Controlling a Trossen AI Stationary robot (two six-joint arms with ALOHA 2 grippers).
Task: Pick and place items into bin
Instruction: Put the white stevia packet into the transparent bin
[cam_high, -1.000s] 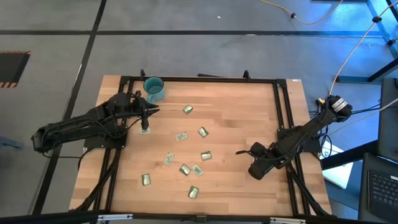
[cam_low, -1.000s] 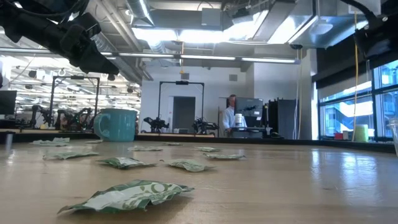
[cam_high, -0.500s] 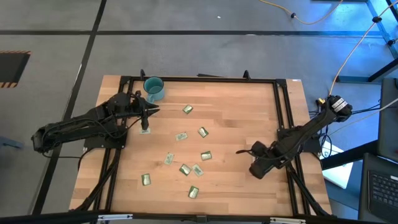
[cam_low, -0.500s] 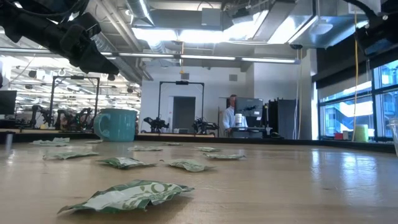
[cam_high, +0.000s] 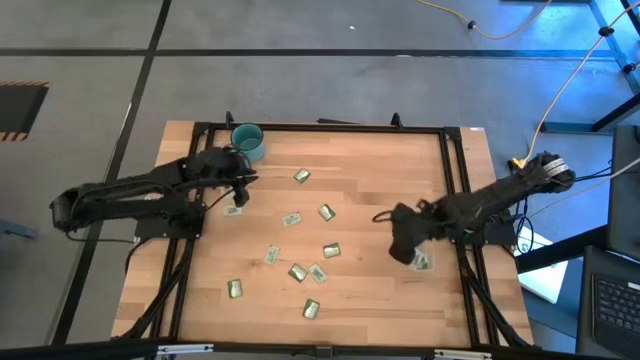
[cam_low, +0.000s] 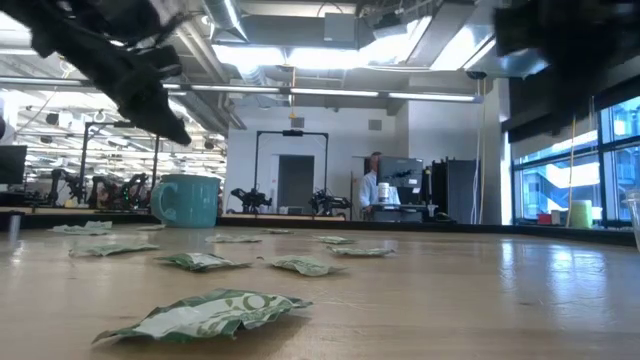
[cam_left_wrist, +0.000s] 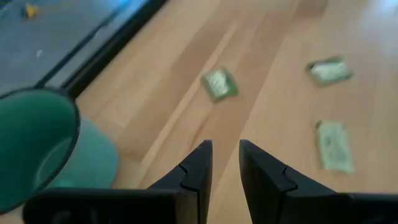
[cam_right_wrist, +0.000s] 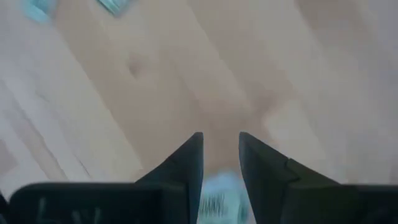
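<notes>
Several small foil packets lie flat on the wooden table, among them one (cam_high: 235, 210) by my left gripper, and one (cam_high: 421, 261) lies in the clear bin under my right arm. My left gripper (cam_high: 243, 181) hovers just in front of the teal mug (cam_high: 247, 140), above the table. Its fingers are a narrow gap apart and empty (cam_left_wrist: 225, 155). My right gripper (cam_high: 381, 216) hangs over the table right of the middle, its fingers also a narrow gap apart (cam_right_wrist: 220, 146). A packet (cam_right_wrist: 217, 200) shows blurred through that gap, in the clear bin below. The clear bin can be made out in the high view.
The teal mug stands at the table's far left. More packets are spread over the middle (cam_high: 326, 212) and near side (cam_high: 310, 309). A black frame (cam_high: 455, 180) runs along the table's edges. A sliver of something clear shows at the low view's right edge (cam_low: 634, 218).
My right gripper has swung up and toward the table's left and far side, uncovering a packet in the clear bin near the right edge. My left gripper has dipped a little and is still by the packet beside it.
</notes>
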